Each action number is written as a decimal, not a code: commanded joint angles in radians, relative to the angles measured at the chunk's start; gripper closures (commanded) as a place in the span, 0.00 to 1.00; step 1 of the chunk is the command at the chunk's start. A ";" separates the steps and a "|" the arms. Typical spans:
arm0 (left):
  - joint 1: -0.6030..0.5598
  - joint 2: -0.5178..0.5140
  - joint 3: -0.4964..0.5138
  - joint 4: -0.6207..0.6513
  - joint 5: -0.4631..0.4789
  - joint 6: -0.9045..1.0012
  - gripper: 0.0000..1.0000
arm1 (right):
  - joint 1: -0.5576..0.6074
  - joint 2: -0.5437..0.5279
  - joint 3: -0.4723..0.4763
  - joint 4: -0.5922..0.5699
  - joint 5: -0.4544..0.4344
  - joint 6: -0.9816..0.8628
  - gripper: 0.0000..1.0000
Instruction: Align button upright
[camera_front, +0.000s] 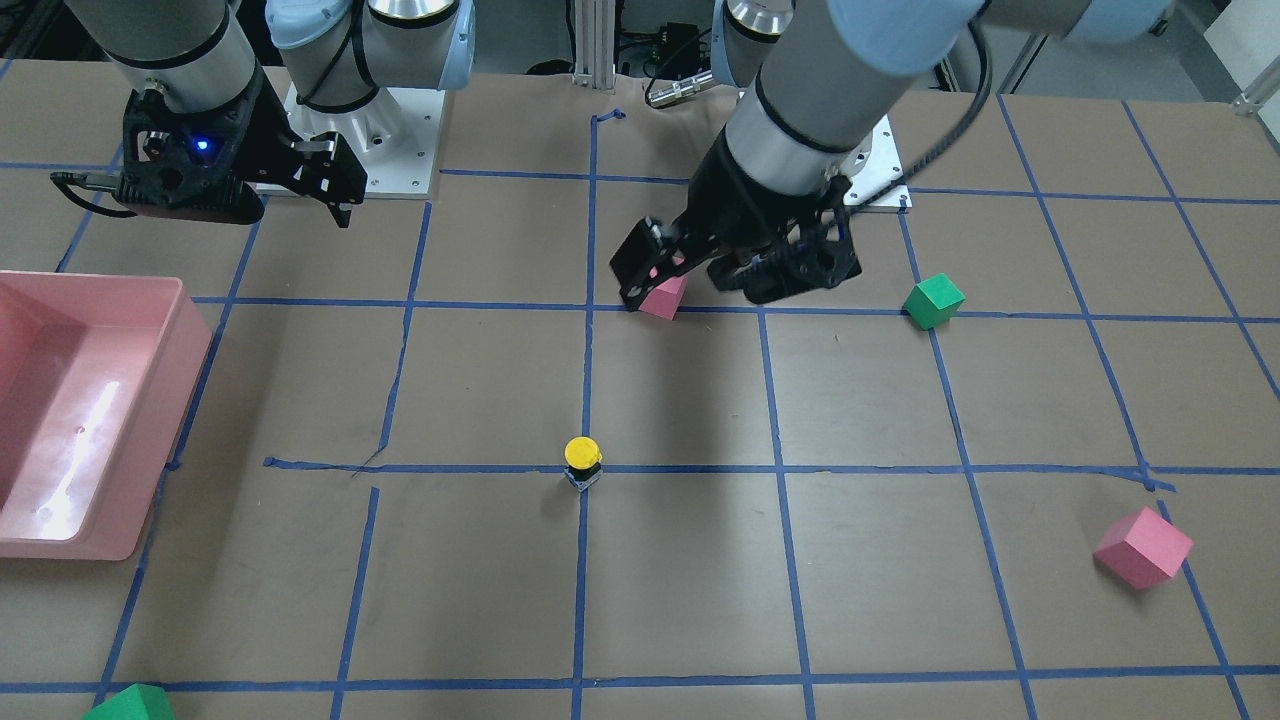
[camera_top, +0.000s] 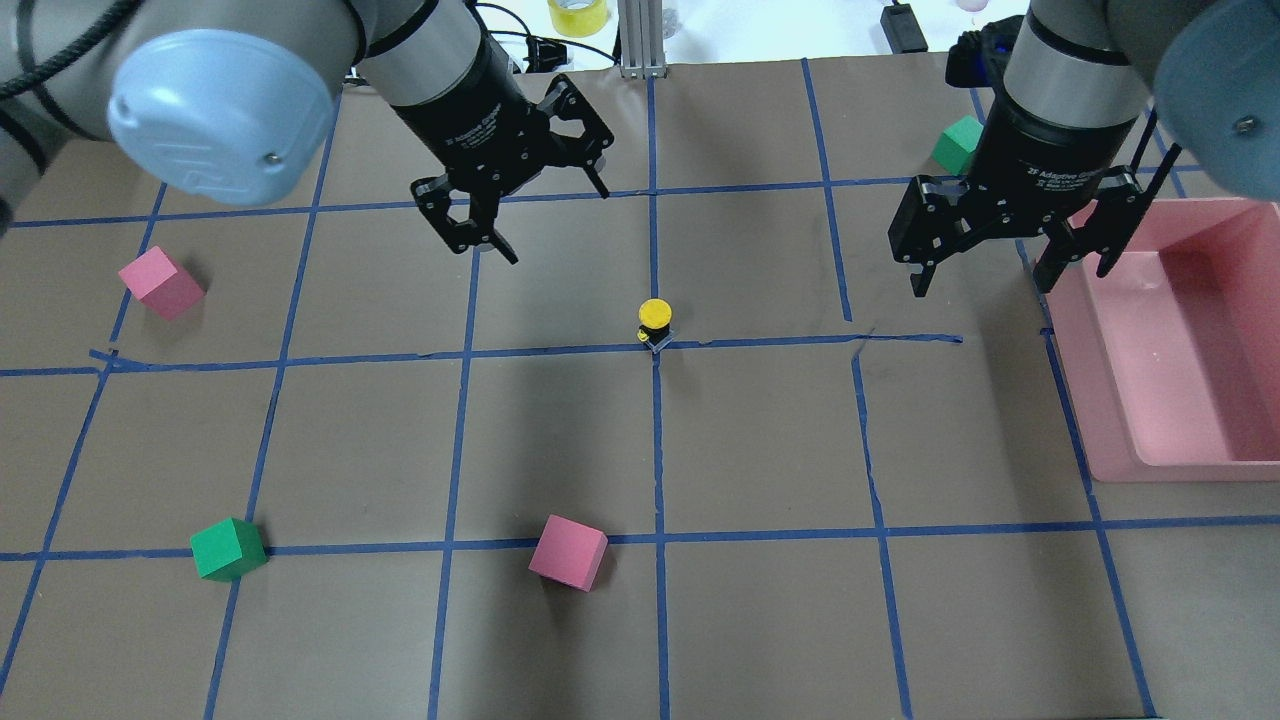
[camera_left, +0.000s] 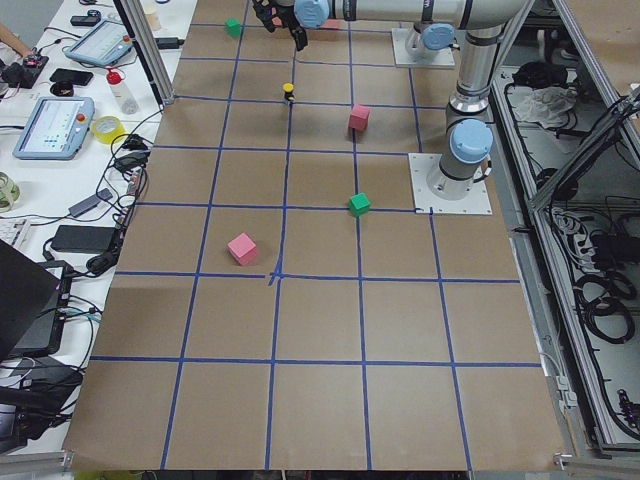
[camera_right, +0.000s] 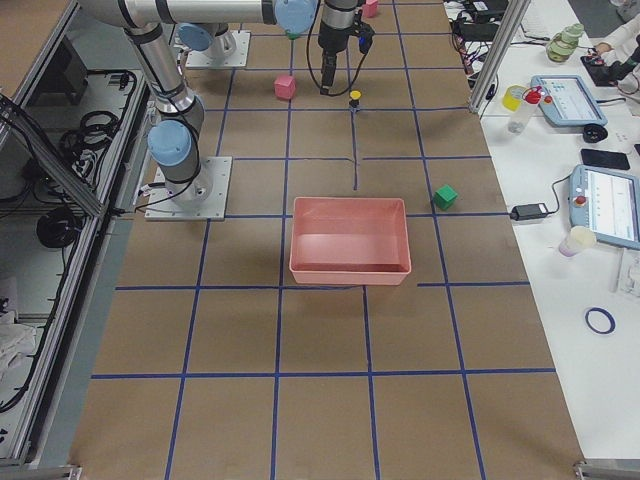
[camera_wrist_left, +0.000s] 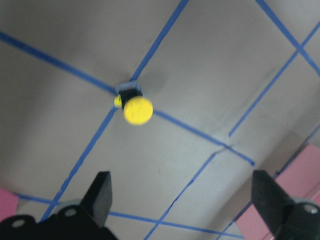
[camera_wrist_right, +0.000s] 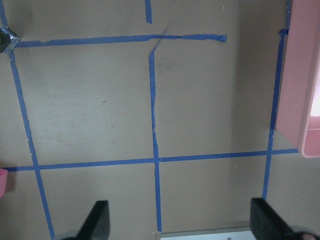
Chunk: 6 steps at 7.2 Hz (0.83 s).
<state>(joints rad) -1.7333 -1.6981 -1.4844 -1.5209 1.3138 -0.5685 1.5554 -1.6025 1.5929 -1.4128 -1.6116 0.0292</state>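
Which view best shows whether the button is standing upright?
Exterior front-facing: the button is sharp and unobstructed, with its yellow cap above the black body and base. Overhead shows much the same, slightly smaller. Left wrist shows it larger but blurred. The side views give only a tiny speck, and right wrist at most a sliver at its edge.

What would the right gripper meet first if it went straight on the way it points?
Probably the bare table, crossed by blue tape: the right gripper points straight down, open. The pink bin lies just beside that line, though depth is unclear.
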 joint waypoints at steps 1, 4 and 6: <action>0.043 0.040 -0.017 -0.021 0.166 0.365 0.00 | 0.000 -0.001 -0.001 0.000 -0.001 0.000 0.00; 0.181 0.081 -0.020 -0.015 0.206 0.602 0.00 | 0.000 0.001 -0.001 0.000 -0.001 0.000 0.00; 0.170 0.097 -0.048 0.066 0.196 0.596 0.00 | 0.000 0.001 0.001 0.000 0.001 0.002 0.00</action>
<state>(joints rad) -1.5599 -1.6091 -1.5126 -1.4982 1.5168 0.0281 1.5555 -1.6024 1.5931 -1.4128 -1.6111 0.0301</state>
